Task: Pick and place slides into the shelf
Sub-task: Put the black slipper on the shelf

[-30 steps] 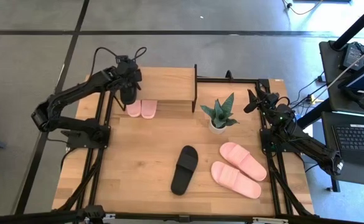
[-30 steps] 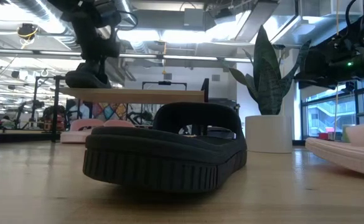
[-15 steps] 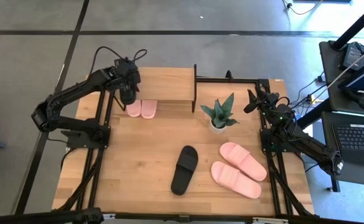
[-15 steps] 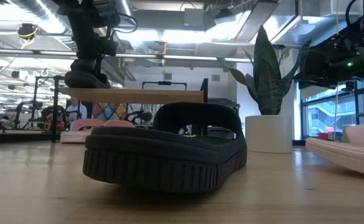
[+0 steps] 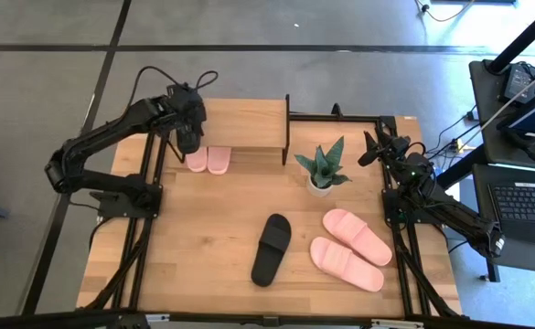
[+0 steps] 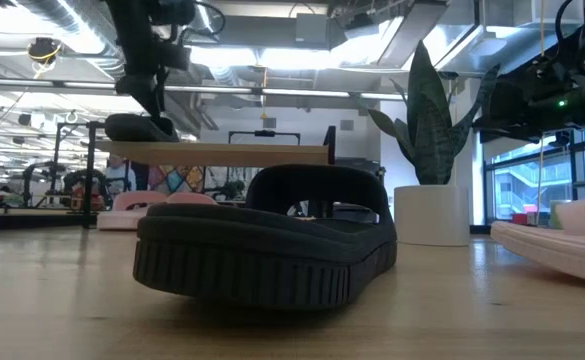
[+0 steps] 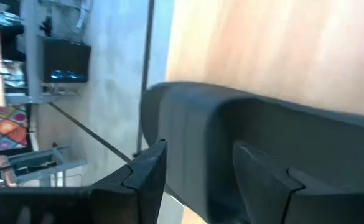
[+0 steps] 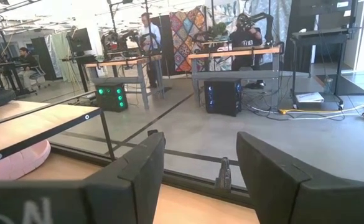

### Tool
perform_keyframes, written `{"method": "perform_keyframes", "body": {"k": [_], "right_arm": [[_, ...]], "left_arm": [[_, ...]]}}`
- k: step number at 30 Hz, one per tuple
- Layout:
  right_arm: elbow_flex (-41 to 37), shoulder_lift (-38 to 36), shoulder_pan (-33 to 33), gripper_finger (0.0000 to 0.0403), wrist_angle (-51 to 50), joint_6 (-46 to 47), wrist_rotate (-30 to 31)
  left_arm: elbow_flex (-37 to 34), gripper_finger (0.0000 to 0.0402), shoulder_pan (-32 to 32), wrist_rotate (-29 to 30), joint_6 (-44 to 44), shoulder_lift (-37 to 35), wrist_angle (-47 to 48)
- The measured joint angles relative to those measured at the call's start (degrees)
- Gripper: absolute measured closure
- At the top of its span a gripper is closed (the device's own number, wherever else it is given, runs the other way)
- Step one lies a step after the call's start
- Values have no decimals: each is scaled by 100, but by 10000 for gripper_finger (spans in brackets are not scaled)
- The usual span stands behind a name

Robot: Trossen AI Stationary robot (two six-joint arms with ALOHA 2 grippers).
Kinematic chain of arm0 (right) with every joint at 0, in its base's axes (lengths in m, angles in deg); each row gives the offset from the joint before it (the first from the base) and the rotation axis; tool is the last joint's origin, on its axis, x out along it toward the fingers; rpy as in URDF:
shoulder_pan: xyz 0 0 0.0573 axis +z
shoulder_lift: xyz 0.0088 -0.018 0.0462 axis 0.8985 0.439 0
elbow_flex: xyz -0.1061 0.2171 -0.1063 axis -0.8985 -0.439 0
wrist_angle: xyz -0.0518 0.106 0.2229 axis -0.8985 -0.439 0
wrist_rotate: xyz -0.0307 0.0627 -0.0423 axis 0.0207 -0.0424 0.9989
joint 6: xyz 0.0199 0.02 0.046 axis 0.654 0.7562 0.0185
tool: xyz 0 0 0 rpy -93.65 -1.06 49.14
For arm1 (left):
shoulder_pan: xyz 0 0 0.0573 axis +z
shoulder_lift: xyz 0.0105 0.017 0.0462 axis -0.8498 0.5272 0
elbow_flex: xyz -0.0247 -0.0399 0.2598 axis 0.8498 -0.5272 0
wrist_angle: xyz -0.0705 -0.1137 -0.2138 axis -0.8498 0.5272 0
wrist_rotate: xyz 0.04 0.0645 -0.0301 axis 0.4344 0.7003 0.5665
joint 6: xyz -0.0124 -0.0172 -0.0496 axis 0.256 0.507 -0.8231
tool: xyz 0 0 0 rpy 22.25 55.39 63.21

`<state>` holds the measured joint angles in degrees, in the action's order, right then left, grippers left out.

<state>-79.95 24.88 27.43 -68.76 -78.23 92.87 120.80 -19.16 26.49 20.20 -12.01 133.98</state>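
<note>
**Q:** Left end effector, state and contact?

**A:** My left end effector has its fingers partly open. They sit either side of one black slide, which lies flat on the shelf, at the left end of its light top board. From the low view I hang just over that slide. I cannot tell whether a fingertip touches its strap.

**Q:** Right side?

**A:** My right end effector waits at the right rear edge of the bench. Its fingers are spread with nothing between them, and it is well apart from every slide.

**Q:** The other slides?

**A:** Two pink slides lie side by side on the lower level of the shelf, with their near ends poking out from under the top board. The second black slide lies on the bench near the middle front. Another pink pair lies just right of it, both angled. A potted plant stands between the shelf and my right arm.

**Q:** Anything hard to read?

**A:**
- From above, my left wrist covers the shelved black slide almost wholly.
- In the low view the bench's black slide fills the foreground and hides most of the lower shelf.
- In that same view the pink pair is cut off at the right edge.
- The left wrist view crops the shelved slide on one side.
</note>
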Motion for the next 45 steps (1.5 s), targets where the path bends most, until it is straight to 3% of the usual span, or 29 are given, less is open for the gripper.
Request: {"method": "perform_keyframes", "body": {"k": [5, 9, 13, 21, 27, 32, 45], "right_arm": [[-2, 0, 0, 203, 0, -15, 0], [-1, 0, 1, 203, 0, -15, 0], [0, 0, 2, 203, 0, -26, 0], [0, 0, 0, 203, 0, -79, 0], [-2, 0, 2, 203, 0, -2, -18], [-1, -1, 2, 203, -1, 157, -17], [0, -2, 2, 203, 0, 220, -15]], "left_arm": [[432, 227, -209, -267, -751, 2, 1019], [1042, 227, -466, -1506, -1688, -36, 1543], [1551, 227, -820, -2688, -2845, -42, 1335], [1706, 227, -1848, -3815, -4431, 1, 514], [1704, 227, -2619, -3968, -4826, 328, 429], [1704, 231, -3487, -3796, -4178, 887, 292], [1695, 246, -5680, -1561, -2965, 2783, -533]]}}
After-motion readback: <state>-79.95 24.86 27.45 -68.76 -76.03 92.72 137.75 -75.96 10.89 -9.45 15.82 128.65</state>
